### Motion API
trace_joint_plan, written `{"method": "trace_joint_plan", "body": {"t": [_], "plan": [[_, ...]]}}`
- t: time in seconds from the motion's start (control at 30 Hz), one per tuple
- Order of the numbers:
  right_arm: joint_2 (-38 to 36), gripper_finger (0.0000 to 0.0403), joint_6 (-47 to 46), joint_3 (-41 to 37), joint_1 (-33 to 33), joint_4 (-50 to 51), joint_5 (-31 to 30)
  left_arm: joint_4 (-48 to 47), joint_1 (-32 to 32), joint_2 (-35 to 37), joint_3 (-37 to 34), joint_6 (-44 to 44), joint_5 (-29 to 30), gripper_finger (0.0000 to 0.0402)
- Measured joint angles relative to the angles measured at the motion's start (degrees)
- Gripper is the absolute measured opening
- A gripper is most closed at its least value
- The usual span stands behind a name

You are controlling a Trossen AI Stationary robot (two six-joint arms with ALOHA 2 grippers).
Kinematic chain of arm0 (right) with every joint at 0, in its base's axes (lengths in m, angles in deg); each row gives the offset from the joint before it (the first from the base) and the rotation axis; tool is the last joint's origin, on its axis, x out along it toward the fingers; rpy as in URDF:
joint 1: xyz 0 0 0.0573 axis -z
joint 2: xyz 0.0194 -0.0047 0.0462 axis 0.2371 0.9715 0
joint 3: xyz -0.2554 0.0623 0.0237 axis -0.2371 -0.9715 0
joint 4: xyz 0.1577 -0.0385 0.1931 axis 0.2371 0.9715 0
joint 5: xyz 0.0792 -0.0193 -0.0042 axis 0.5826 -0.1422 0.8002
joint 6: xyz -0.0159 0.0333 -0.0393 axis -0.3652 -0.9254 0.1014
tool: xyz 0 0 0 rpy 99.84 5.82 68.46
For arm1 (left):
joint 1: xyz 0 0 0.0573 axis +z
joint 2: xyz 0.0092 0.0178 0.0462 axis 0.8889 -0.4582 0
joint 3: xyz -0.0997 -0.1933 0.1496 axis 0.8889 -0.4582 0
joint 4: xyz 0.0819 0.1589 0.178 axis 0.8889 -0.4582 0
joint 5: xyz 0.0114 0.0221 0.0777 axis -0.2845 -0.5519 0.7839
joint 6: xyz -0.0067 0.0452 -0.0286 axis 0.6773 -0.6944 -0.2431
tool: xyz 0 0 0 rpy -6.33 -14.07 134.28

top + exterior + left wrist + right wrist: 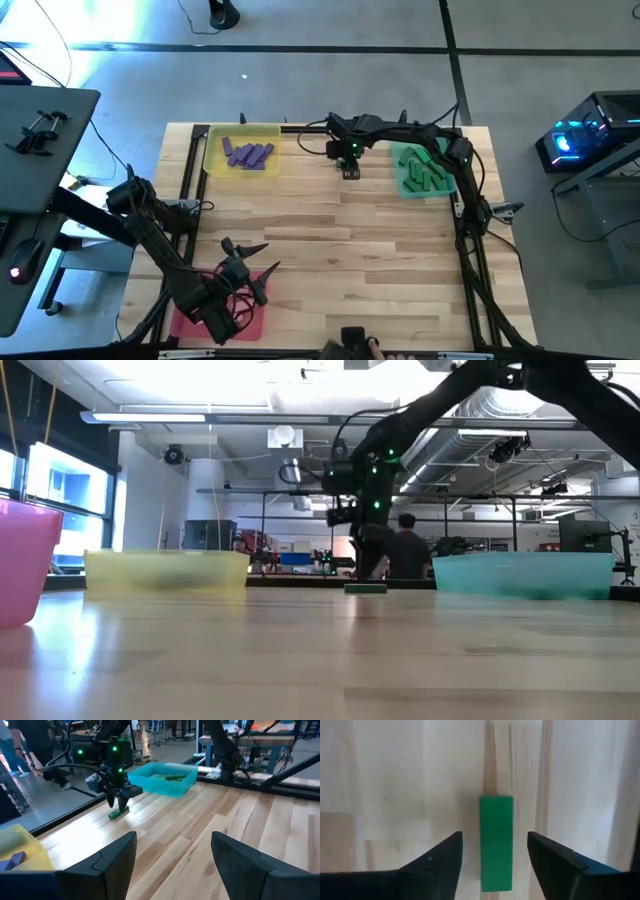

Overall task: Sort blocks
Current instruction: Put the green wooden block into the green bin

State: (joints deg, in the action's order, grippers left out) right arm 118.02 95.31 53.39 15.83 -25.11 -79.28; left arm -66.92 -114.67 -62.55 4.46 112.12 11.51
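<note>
1. High view: the yellow tray (240, 152) holds several purple blocks (248, 153), and the teal tray (425, 170) holds a heap of green blocks (424, 172). One block lies on the bare wooden table (340, 240), between the two trays and nearer the teal tray; the right gripper (350, 160) stands directly over it. The left gripper (245, 262) waits well away from the teal tray, beside the pink tray (180, 318). The arm hides what the pink tray holds.

2. Low view: a single green block (365, 588) rests flat on the table just beside the teal tray, under the right gripper.

3. Left wrist view: the left gripper's fingers (117, 857) are spread wide and empty. Towards the teal tray, the right gripper hangs right over the green block.

4. Right wrist view: the right gripper's fingers (437, 857) stand wide on either side of the green block, with a gap on each side, not gripping.

5. Judgement: sorting looks nearly complete. Purple and green are largely binned; this stray green block remains outside the teal tray. Pink cannot be confirmed.
</note>
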Motion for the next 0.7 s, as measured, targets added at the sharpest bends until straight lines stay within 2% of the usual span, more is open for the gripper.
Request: {"method": "trace_joint_plan", "body": {"t": [0.1,0.23,0.33,0.53,0.7], "plan": [[1.32,0.0219,0.01,-0.02,0.8,0.11,-1.42,0.68,0.0,-0.02,-0.76,0.83,-0.97,0.0243],[2.97,0.0205,0.01,0.0,1.32,0.16,-2.02,1.33,0.0,-0.04,-0.96,0.94,-1.64,0.0243],[3.79,0.0172,0.02,0.19,1.22,0.45,-2.14,1.31,-0.02,-0.11,-0.96,0.92,-1.6,0.0243],[5.25,0.0065,-1.7,0.31,1.22,2.15,-2.31,1.35,-0.04,-0.11,-0.96,0.94,-1.46,0.0243],[4.16,0.0063,-4.68,0.38,0.43,4.86,-1.72,1.76,-0.26,-0.11,-0.96,0.94,-1.42,0.0243]]}}
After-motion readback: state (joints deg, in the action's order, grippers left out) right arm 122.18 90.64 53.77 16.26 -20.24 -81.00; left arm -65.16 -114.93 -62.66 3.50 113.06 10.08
